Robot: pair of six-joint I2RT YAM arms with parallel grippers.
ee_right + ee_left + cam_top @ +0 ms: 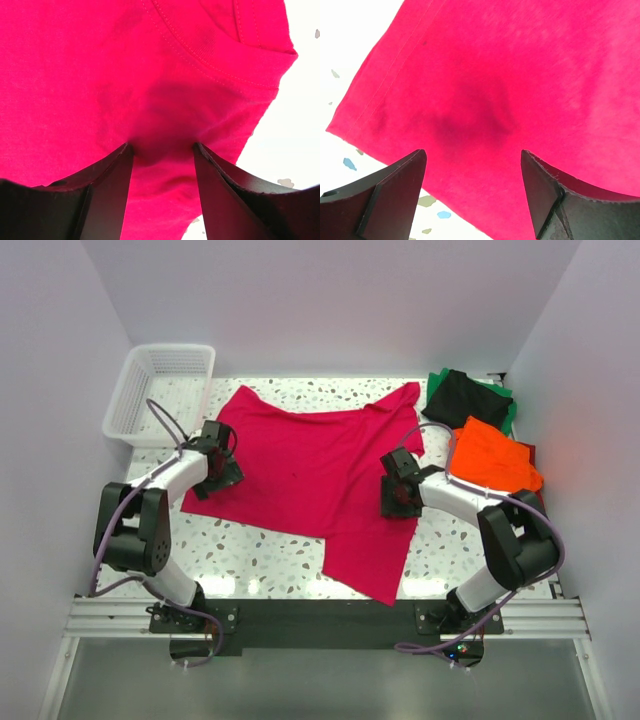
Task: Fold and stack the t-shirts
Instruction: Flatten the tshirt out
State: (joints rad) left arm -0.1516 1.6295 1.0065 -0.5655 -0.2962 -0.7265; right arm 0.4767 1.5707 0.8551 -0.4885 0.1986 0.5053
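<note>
Currently crimson-pink t-shirt [310, 465] lying spread across middle of table [250, 545], one part trailing toward near edge. Left gripper [222, 465] sitting low over shirt's left hem, jaws standing wide apart, casting shadow on cloth. Right gripper [398, 490] bearing down on shirt's right side close to collar [210, 45], jaws apart, cloth puckering between fingertips [125, 150]. Black t-shirt [465, 398] lying on green t-shirt [508, 415] at far right. Orange t-shirt [490, 455] lying just nearer, over dark red t-shirt [527, 450]. White mesh basket [120, 410] sitting at far left.
</note>
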